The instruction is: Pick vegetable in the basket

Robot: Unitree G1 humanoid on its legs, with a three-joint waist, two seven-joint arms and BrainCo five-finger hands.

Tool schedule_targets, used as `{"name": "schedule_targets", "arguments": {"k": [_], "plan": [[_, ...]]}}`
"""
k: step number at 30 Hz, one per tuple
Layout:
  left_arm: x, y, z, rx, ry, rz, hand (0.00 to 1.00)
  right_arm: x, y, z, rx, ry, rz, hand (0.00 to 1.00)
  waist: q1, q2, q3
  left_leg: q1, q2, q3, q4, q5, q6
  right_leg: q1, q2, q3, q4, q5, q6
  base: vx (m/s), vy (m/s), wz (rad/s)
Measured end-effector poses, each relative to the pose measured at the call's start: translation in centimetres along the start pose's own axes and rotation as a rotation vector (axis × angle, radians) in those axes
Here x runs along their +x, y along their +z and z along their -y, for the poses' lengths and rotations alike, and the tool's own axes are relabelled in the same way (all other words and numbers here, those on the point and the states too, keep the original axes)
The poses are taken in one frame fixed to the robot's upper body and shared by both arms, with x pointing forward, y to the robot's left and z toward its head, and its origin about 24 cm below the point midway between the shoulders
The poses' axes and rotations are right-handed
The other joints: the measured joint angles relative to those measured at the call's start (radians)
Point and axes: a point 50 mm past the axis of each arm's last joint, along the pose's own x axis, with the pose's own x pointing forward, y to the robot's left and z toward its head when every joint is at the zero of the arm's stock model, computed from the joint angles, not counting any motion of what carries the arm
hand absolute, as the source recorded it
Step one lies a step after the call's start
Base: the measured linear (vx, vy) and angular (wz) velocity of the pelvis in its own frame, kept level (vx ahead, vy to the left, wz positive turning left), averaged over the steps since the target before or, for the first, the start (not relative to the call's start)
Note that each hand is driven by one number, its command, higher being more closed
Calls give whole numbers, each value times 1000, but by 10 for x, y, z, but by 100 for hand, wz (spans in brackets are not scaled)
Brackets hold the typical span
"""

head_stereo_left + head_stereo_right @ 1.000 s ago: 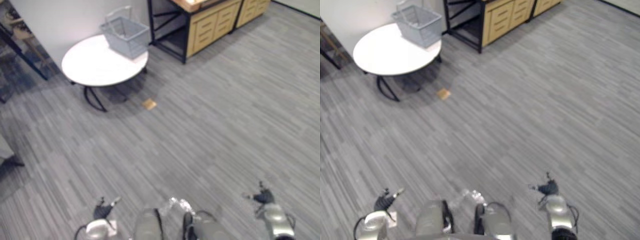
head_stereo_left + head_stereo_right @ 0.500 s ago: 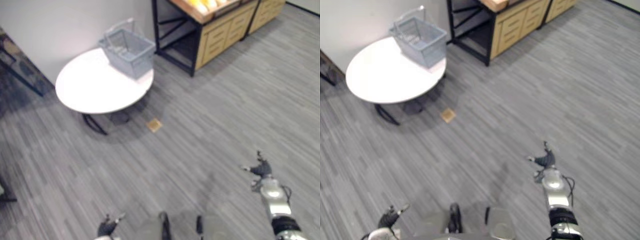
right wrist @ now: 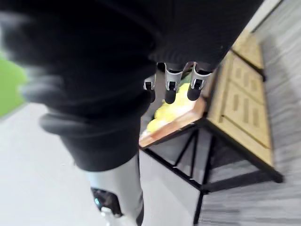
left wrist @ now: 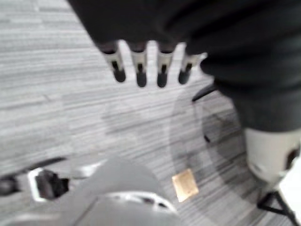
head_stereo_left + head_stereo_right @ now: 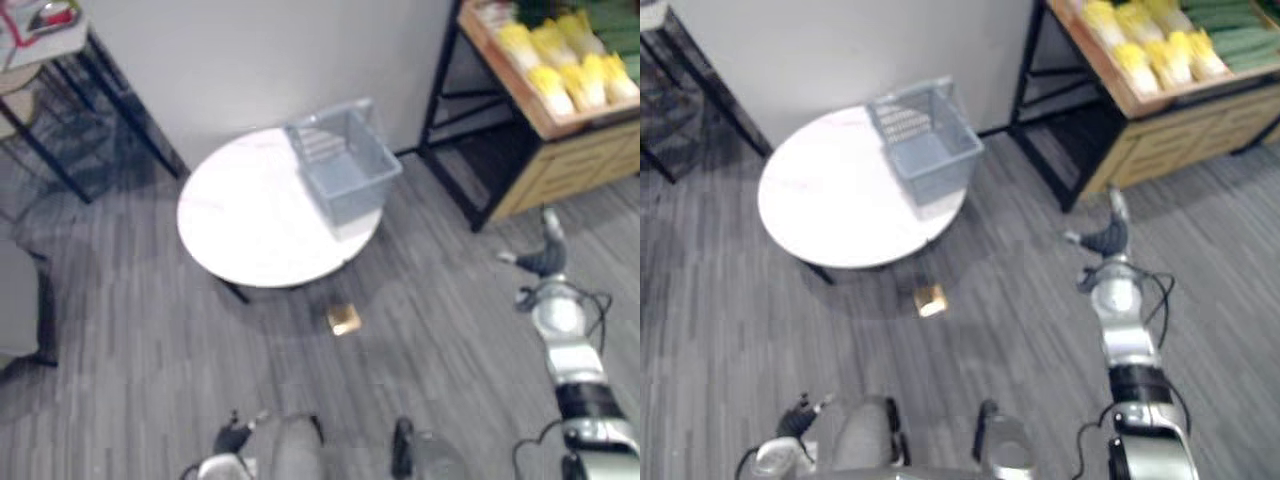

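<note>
My left hand hangs low at my left side, fingers straight and loose, holding nothing. Ahead of it is the round white table, with the grey basket sitting at its right edge, empty as far as I can tell. A small brown square lies on the floor just in front of the table.

Further right, my right hand is raised, fingers apart and empty, pointing toward the wooden stand. The yellow vegetables lie in rows on its top, with green ones beside them, well apart from the hand.

I judge this to be the approach. I'd close the gap squarely, bring the open right hand down over one yellow piece at the near edge, and curl round it only once it's seated between fingers and thumb.
</note>
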Motion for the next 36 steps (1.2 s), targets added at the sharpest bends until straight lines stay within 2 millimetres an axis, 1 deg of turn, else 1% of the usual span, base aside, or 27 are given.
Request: {"name": "schedule_targets", "arguments": {"k": [1, 2, 3, 4, 5, 6, 7, 8, 9, 10, 11, 12, 13, 14, 15, 16, 17, 18, 19, 21, 22, 24, 26, 27, 31, 34, 36], "plan": [[0, 1, 0, 1, -1, 4, 0, 5, 5, 5, -26, -7, 26, 0, 0, 2, 0, -18, -15, 35, -91, 16, 7, 21, -2, -18, -20, -10, 8, 637, -80, 61], [1, 2, 1, 2, -4, 3, 0, 12, 12, 13, -90, -11, 65, 0, 0, 6, 0, -50, -53, 74, -285, 83, 12, 62, -6, -47, -43, -36, 32, 543, -24, 45], [0, 0, 1, 3, -6, -3, 0, 13, 14, 14, -105, -6, 72, 0, 2, 7, -1, -52, -71, 76, -353, 117, 11, 78, -7, -56, -41, -52, 42, 575, 35, 39], [-3, -9, 2, 15, -9, -29, 0, 13, 14, 12, -131, 17, 83, 0, 4, 11, -5, -41, -91, 84, -419, 164, 15, 113, -9, -70, -5, -104, 67, 742, 111, 7], [-7, -23, 3, 55, -23, -80, 0, 10, 13, 6, -162, 40, 87, 0, 10, 6, -7, -10, -116, 53, -382, 233, 113, 84, -51, -60, 228, -184, 88, 624, 105, 5], [-8, -26, 3, 57, -26, -91, 0, 9, 12, 4, -163, 43, 85, 0, 10, 0, -5, -4, -126, 48, -370, 222, 133, 66, -70, -58, 298, -186, 85, 756, 117, 29], [-9, -30, 5, 75, -38, -111, 0, 5, 10, -3, -176, 57, 79, 0, -6, -29, -10, 34, -170, 26, -366, 175, 134, -53, -148, -7, 609, -114, 61, 372, 42, 51], [-8, -27, 6, 85, -45, -104, 0, 6, 10, -3, -178, 58, 80, 0, -12, -36, -6, 51, -187, 12, -362, 158, 134, -122, -162, 46, 739, -72, 54, 598, 22, 80], [-5, -20, 9, 93, -53, -83, 0, 7, 13, -5, -191, 62, 86, 0, -14, -35, -1, 85, -206, -11, -369, 142, 139, -215, -156, 119, 848, -106, 22, 543, -57, 75], [-1, -11, 11, 104, -59, -57, 0, 10, 19, -12, -215, 84, 111, 0, -19, -25, 5, 128, -212, -39, -402, 142, 138, -273, -127, 145, 775, -133, -12, 647, -78, 75], [1, -5, 13, 107, -62, -41, 0, 12, 22, -14, -219, 91, 124, 0, -23, -13, 10, 144, -208, -57, -416, 144, 135, -287, -104, 149, 693, -136, -16, 604, -107, 94], [6, 10, 15, 107, -65, 6, 0, 18, 31, -15, -228, 89, 157, 0, -29, 6, 15, 170, -199, -104, -447, 150, 123, -329, -63, 173, 486, -133, -13, 370, -97, 88], [7, 15, 15, 108, -65, 25, 0, 20, 34, -14, -238, 84, 167, 0, -29, 6, 15, 174, -199, -112, -454, 151, 114, -351, -59, 187, 419, -122, 1, 517, -175, 118], [9, 23, 14, 121, -65, 53, 0, 23, 39, -13, -259, 78, 185, 0, -32, 4, 17, 183, -198, -124, -453, 133, 73, -371, -59, 196, 287, -70, 28, 506, -225, 105], [10, 24, 7, 150, -60, 67, 0, 24, 42, -18, -269, 98, 196, 0, -27, -27, 16, 200, -209, -128, -439, 104, 30, -374, -79, 206, 179, 61, 22, 510, -271, 108], [11, 25, -1, 173, -46, 73, 0, 24, 46, -25, -278, 126, 215, 0, -23, -64, 18, 202, -223, -133, -411, 83, 6, -387, -96, 210, 142, 198, 43, 337, -255, 68], [11, 25, 2, 168, -50, 65, 0, 28, 52, -28, -290, 137, 235, 0, -23, -43, 34, 195, -204, -142, -387, 67, -6, -388, -84, 200, 173, 182, 36, 295, -249, 35], [10, 21, 4, 166, -58, 59, 0, 34, 63, -38, -312, 172, 271, 0, -19, -5, 33, 164, -145, -154, -370, 67, -18, -383, -43, 182, 141, 194, 19, 325, -290, 10], [9, 22, 8, 158, -62, 64, 0, 40, 69, -42, -332, 187, 287, 0, -12, 18, 38, 150, -116, -154, -390, 68, -24, -377, -13, 170, 89, 197, 15, 291, -253, 3], [9, 27, 17, 140, -79, 84, 0, 49, 75, -40, -355, 190, 286, 0, -9, 54, 57, 149, -94, -158, -451, 78, -41, -379, 12, 141, 55, 205, 3, 201, -185, 16], [9, 30, 22, 130, -91, 95, 0, 54, 73, -38, -382, 200, 268, 0, -9, 68, 69, 158, -96, -161, -493, 93, -50, -381, 16, 129, 47, 205, 3, 140, -110, 26], [8, 32, 25, 128, -98, 109, 0, 57, 73, -40, -400, 215, 260, 0, -4, 75, 83, 165, -98, -163, -529, 115, -55, -383, 16, 124, 37, 208, -2, 75, -45, 13], [9, 31, 25, 126, -96, 106, 0, 60, 82, -40, -402, 198, 288, 0, -5, 85, 90, 148, -106, -183, -555, 127, -55, -384, 9, 113, 7, 214, -9, 24, 2, 14], [9, 32, 25, 125, -95, 106, 0, 62, 84, -38, -404, 192, 291, 100, -6, 88, 91, 142, -108, -186, -556, 131, -53, -384, 5, 108, -1, 218, -9, -21, 35, 24], [11, 36, 25, 118, -86, 114, 0, 72, 100, -32, -458, 167, 337, 100, 1, 103, 99, 95, -121, -219, -570, 154, -47, -384, -5, 76, -81, 265, -9, -36, 39, 28], [11, 35, 25, 112, -85, 108, 0, 74, 102, -44, -549, 229, 367, 100, 13, 116, 106, 86, -135, -251, -565, 165, -50, -381, -5, 70, -94, 272, -10, -20, 13, 14], [11, 37, 25, 107, -75, 113, 0, 76, 107, -48, -597, 250, 393, 100, 15, 121, 109, 58, -146, -363, -523, 155, -64, -386, -2, 70, -94, 272, -11, -22, -1, 1]]}}
